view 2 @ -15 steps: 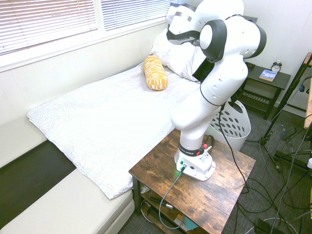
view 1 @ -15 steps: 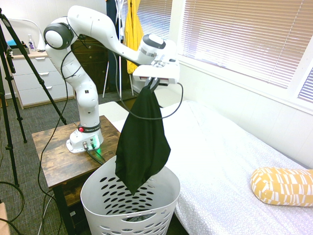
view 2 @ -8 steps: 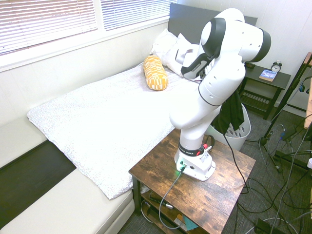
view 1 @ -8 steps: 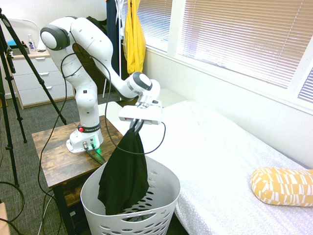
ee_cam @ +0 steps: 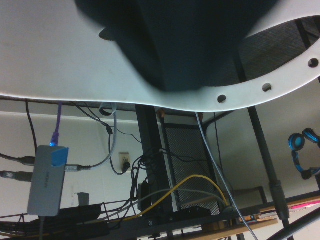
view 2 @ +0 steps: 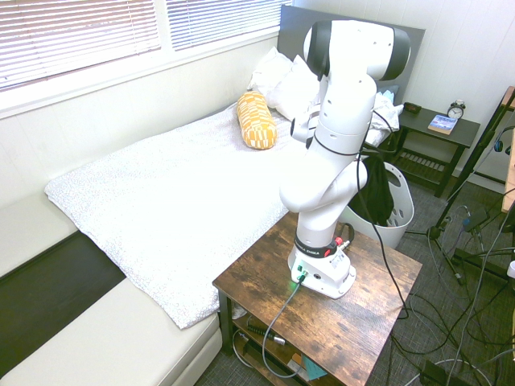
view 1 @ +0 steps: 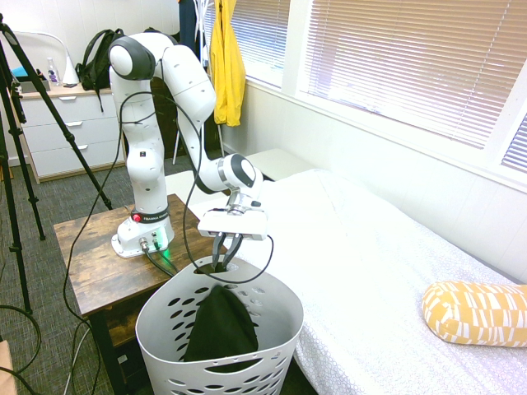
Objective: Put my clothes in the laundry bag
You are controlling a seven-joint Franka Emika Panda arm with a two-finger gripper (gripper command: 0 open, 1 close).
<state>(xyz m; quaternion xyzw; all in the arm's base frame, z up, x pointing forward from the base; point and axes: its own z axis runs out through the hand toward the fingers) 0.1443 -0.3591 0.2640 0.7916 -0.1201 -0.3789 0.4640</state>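
My fingers stand parted above the black garment in the laundry basket. It looks light and limp; I'd pinch its raised peak.

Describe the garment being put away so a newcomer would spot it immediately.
Beside the bed stands a tall white basket with oval holes. Inside it is a plain black garment, peaked at the top; the yellow garment hangs by the window.

The dark collar low on the white arm, left of centre in the first exterior view, reads "FRANKA EMIKA". Lettering on the grey box, lower left in the wrist view, is too small to read.
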